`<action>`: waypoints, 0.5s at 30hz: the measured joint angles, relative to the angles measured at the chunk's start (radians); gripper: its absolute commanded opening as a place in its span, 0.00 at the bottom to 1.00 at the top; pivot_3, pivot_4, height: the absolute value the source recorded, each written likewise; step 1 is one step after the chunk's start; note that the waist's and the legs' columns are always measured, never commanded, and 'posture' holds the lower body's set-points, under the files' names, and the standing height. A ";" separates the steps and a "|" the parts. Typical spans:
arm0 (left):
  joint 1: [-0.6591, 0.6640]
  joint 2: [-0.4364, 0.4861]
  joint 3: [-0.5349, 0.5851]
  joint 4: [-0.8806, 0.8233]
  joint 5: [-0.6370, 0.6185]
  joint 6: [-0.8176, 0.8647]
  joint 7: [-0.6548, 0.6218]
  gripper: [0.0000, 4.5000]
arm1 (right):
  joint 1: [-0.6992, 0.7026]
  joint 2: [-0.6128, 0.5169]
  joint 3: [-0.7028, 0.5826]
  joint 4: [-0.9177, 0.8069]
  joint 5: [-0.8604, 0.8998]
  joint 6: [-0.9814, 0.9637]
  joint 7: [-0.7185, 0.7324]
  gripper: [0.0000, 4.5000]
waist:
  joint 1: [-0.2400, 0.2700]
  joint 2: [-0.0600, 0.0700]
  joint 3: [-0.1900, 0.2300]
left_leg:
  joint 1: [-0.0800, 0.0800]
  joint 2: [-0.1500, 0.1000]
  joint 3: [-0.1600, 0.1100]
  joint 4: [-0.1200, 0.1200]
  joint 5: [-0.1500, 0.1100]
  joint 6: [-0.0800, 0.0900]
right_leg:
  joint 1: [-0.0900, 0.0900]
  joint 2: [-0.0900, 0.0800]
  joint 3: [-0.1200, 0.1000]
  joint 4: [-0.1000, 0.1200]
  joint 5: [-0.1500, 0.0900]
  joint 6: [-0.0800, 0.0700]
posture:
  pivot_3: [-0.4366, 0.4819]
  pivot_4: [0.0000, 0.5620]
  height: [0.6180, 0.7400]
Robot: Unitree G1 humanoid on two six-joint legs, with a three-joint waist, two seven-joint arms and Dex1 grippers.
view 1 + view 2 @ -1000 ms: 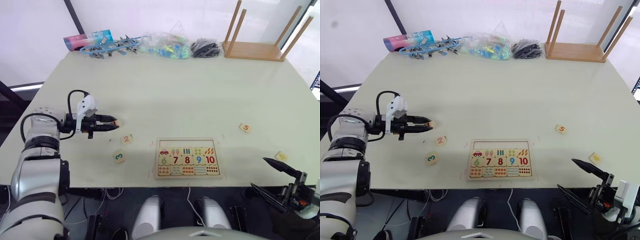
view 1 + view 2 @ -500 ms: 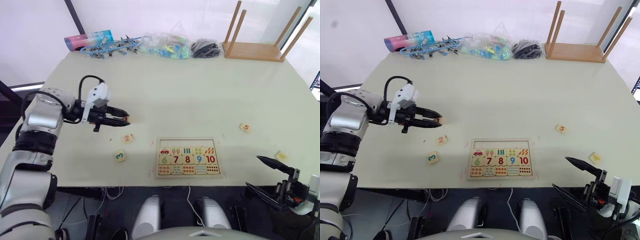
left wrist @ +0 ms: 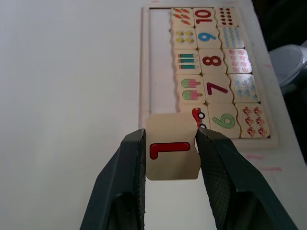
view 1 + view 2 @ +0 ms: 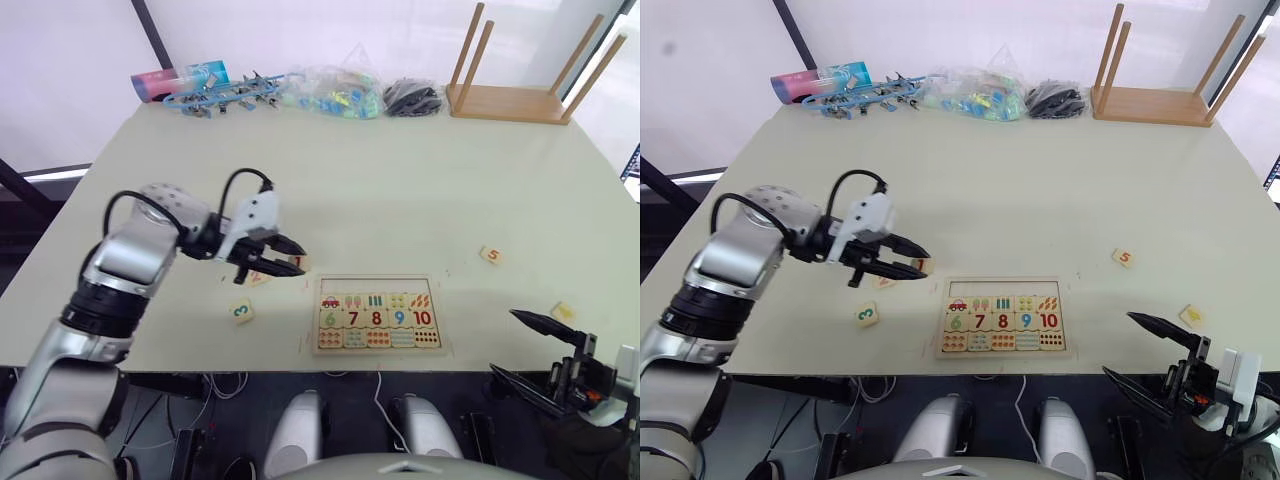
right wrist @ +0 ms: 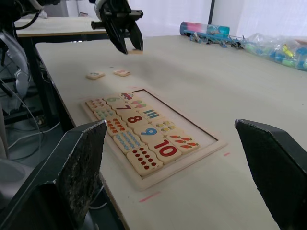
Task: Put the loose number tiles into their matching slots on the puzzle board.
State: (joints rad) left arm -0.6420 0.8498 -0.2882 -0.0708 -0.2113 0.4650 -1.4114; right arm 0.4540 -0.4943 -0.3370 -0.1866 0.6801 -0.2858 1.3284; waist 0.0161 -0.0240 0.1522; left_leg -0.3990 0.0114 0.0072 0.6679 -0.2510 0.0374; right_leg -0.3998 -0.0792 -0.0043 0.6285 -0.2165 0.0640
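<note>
One tile is in hand — the left gripper [image 3: 169, 139] pinches the red 1 tile [image 3: 172, 153] by its two side edges, carried above the table just left of the board's [image 4: 377, 313] far-left corner. Step in hand, as I read it: carrying the 1 to its slot. The empty slot row [image 3: 159, 57] is the bare strip along the board's far edge; 6–10 and the picture and dot tiles already sit in the nearer rows.

Next move calls for a short shift right to the leftmost slot, beside the car picture, then squaring the tile to the recess and lowering flat before letting go — a tilted tile would likely catch on the frame.

Left arm reaches forward and inward across the table, elbow bent, fingers pointing right toward the board, raised off the surface.

Right gripper [image 4: 545, 350] sits off the near-right table edge, fingers spread wide, holding nothing.

Other tiles loose on the table: 2 [image 4: 255, 279] under the left gripper, 3 [image 4: 241, 311] nearer, left of the board; 5 [image 4: 490, 255] right of the board; 4 [image 4: 563, 312] near the right gripper.
</note>
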 measured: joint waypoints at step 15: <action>-0.006 -0.090 -0.156 -0.077 0.120 0.136 0.122 0.36 | -0.003 0.013 0.015 0.000 -0.006 -0.010 -0.005 1.00 | -0.001 0.001 0.000 | 0.001 0.000 0.000 0.001 0.000 0.000 | 0.001 0.008 0.011 0.000 -0.001 0.001 | 0.48 0.27 1.00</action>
State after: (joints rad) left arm -0.6483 0.7594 -0.4438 -0.1479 -0.0913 0.6015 -1.2898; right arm 0.4511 -0.4809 -0.3219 -0.1865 0.6744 -0.2960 1.3237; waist 0.0155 -0.0234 0.1525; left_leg -0.3981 0.0116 0.0067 0.6686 -0.2510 0.0375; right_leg -0.3989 -0.0707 0.0066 0.6282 -0.2175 0.0653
